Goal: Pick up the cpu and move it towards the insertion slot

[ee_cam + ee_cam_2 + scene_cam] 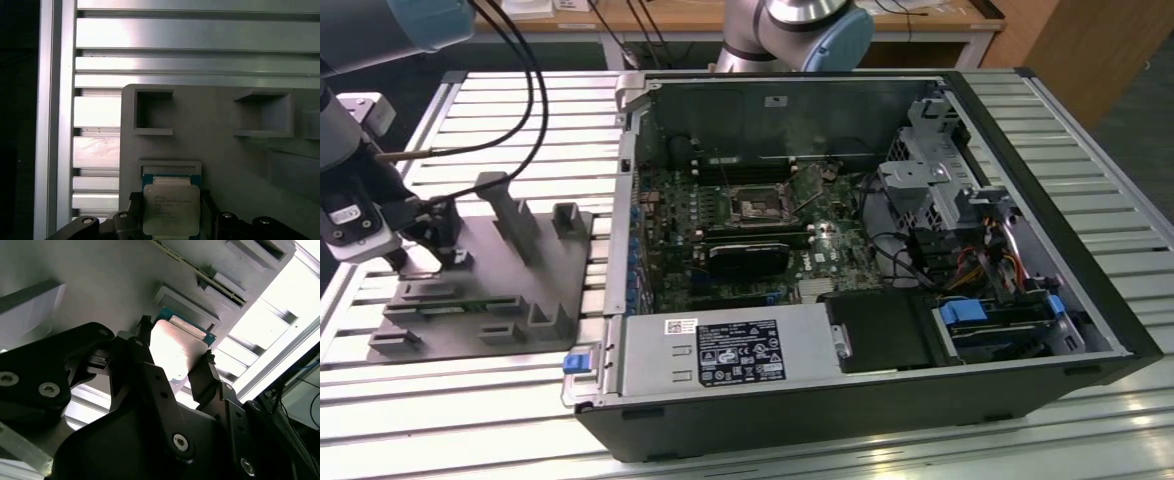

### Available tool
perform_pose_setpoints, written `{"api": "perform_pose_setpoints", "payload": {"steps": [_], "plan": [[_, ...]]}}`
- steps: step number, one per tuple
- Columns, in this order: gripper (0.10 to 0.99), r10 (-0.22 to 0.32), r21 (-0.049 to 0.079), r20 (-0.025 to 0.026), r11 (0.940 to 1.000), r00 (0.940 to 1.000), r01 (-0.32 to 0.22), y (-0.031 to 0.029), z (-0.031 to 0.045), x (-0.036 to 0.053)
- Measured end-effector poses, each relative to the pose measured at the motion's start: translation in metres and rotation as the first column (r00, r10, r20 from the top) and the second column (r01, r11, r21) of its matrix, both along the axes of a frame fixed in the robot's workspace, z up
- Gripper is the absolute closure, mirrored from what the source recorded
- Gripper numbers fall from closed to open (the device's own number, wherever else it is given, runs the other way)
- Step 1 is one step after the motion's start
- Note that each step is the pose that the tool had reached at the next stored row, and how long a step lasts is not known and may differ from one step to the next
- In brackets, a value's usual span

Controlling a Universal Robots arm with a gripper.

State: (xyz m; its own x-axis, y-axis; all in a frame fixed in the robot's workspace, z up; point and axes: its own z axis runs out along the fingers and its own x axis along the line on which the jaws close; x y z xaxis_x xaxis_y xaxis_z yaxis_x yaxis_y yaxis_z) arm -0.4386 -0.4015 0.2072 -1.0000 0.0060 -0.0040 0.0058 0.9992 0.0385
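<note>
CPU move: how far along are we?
Done: the gripper is at the grey fixture, its fingers closed against the edges of the cpu. In hand: the grasp. The cpu looks seated at its fixture pocket, with no lift evident. Left: the whole carry. The insertion slot sits on the board inside the open case.

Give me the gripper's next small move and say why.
Probably a short straight lift, if the grip is firm. The gripper straddles the cpu, which sits in a recess of the grey fixture, while the insertion slot lies off inside the computer case, so clearing the recess comes first.
</note>
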Motion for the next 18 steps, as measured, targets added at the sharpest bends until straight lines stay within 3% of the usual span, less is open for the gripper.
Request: {"api": "perform_pose_setpoints", "payload": {"steps": [18], "plan": [[0.541, 0.0, 0.0, 0.0001, 1.0, 1.0, 0.0, 0.0, 0.0162, 0.0]]}}
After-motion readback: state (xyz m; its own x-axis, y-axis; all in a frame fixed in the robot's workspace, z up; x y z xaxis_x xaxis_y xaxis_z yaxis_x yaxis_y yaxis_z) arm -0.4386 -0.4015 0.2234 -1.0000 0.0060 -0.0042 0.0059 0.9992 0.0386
